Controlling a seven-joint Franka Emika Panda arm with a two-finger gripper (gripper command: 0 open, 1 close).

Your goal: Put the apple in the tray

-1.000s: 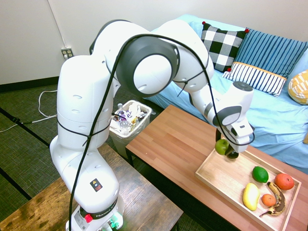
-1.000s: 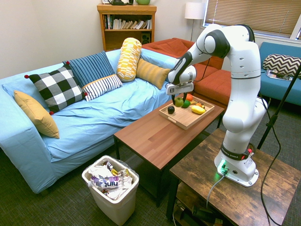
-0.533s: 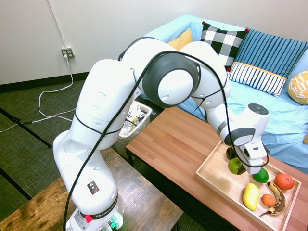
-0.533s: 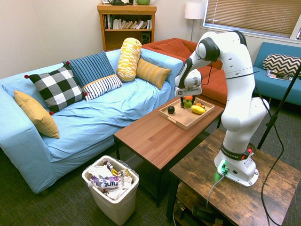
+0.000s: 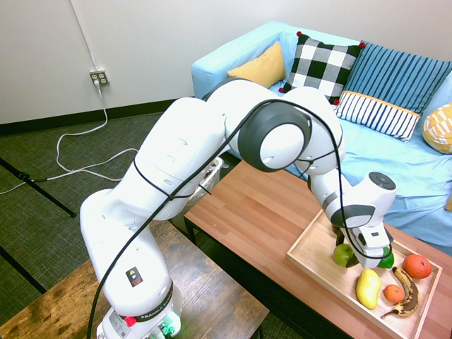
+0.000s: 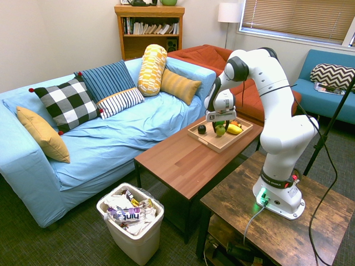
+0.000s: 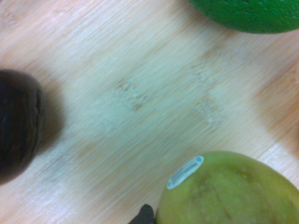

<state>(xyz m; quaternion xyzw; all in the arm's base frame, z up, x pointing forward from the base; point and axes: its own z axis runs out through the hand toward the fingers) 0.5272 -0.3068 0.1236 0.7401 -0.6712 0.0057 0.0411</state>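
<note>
"Where's the apple (image 6: 220, 131) rn?"

"In the gripper (image 6: 220, 126), fingers clamped on it, one on each side, w/ the hand pointing down."

"Over the tray (image 5: 319, 256) or outside it?"

"Within the rim, approx. mid-length. Can't tell if its underside touches the wood."

"What's nearby?"

"Lime (image 5: 386, 260) near it, partly hidden by the hand in the 1st ext. view. Avocado (image 6: 202, 129) on the other side, apart from the apple, also in the tray. Wrist cam has all 3, plus a pale sticker on the apple."

"Other fruit?"

"Yellow mango (image 5: 368, 288), small orange (image 5: 393, 294), spotted banana (image 5: 406, 304) curving beside the orange, and a red-orange fruit (image 5: 417, 266) near the far corner. All in the tray."

"And the tray's on what?"

"The reddish-brown coffee table (image 6: 180, 160), next to the lt. blue sofa (image 6: 105, 144). Trash bin (image 6: 135, 221) is on the floor near the table's other end, w/ a bottle & wrappers in it."
</note>
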